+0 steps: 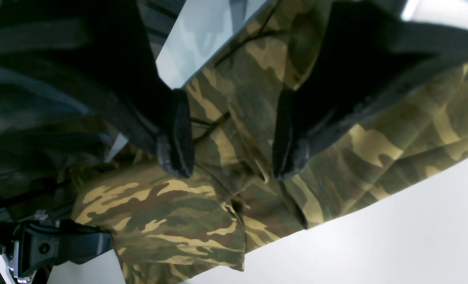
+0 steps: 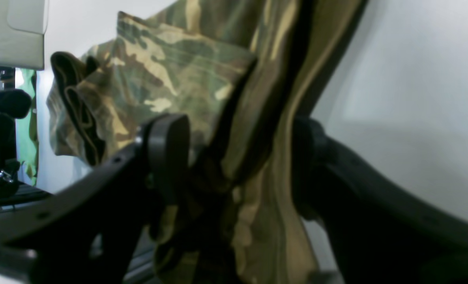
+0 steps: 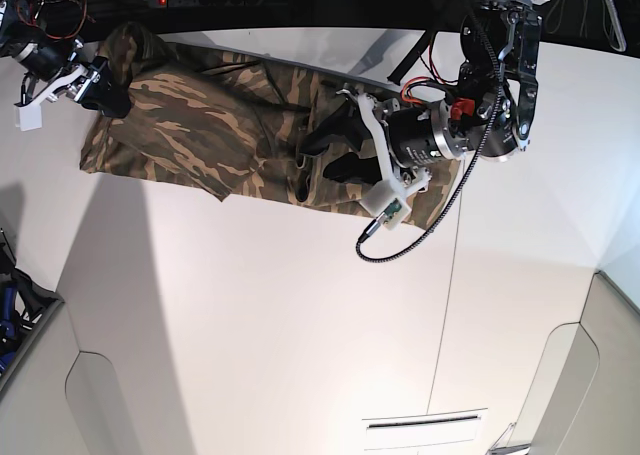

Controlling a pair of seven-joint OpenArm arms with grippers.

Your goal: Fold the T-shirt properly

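In the left wrist view the left claw [image 1: 234, 134] hangs over the T-shirt [image 1: 171, 221], its two dark fingers [image 1: 178, 134] standing well apart with rumpled camouflage cloth below the gap; whether the tips touch the fabric cannot be told, and nothing is pinched between them. The shirt lies bunched on the white worktop [image 1: 376, 244], one folded flap lower left and a wider spread toward the right. In the right wrist view the right claw [image 2: 238, 157] straddles a thick hanging fold of the T-shirt [image 2: 171, 79]; the cloth runs between the spread fingers [image 2: 167, 146] (the picture is blurred, so a firm grasp cannot be confirmed), and the jaws stand wide. In the base view the T-shirt [image 3: 200, 125] stretches in a crumpled band along the far edge of the worktop [image 3: 300, 325]. The right claw [image 3: 95, 85] sits at the garment's left end, by a bunched corner, while the left claw [image 3: 320, 150] points into the cloth near the band's right end.
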